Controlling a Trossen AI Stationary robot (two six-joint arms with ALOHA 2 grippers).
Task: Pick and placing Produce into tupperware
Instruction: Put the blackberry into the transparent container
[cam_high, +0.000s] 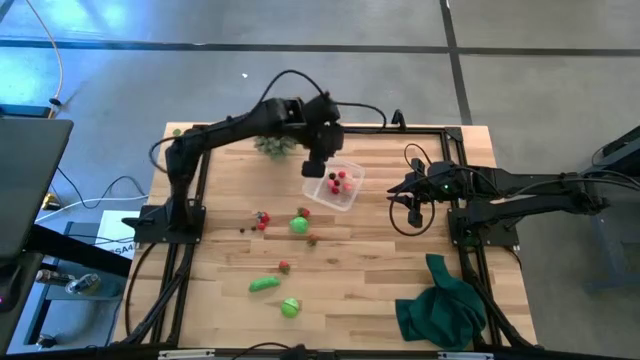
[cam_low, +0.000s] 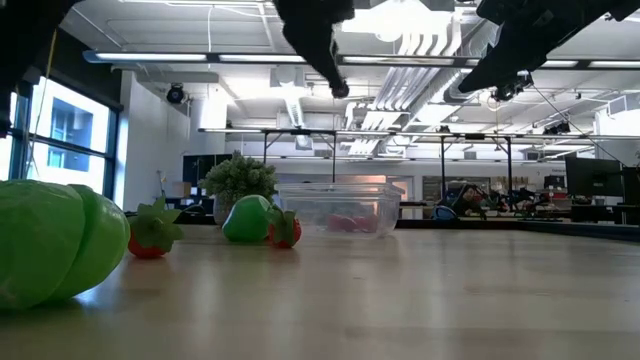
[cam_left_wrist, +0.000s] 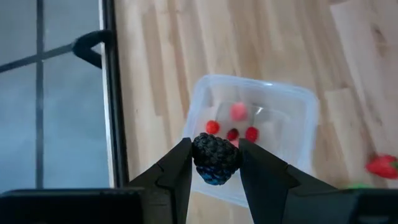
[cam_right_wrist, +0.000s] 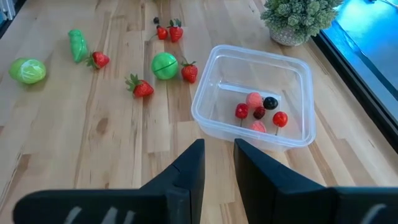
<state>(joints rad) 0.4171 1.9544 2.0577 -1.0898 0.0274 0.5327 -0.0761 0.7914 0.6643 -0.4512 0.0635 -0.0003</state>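
High view: the left gripper (cam_high: 313, 166) hangs over the tupperware (cam_high: 335, 184) near the bench's (cam_high: 380, 290) far edge, and the right gripper (cam_high: 398, 189) waits beside that container toward the right edge. Left wrist view: the fingers (cam_left_wrist: 177, 171) are clenched on a dark berry (cam_left_wrist: 215, 159) directly above the clear tub, which holds red pieces (cam_left_wrist: 212, 127). Right wrist view: its fingers (cam_right_wrist: 189, 168) stand slightly apart, grasping nothing, with loose produce (cam_right_wrist: 165, 65) scattered mid-bench.
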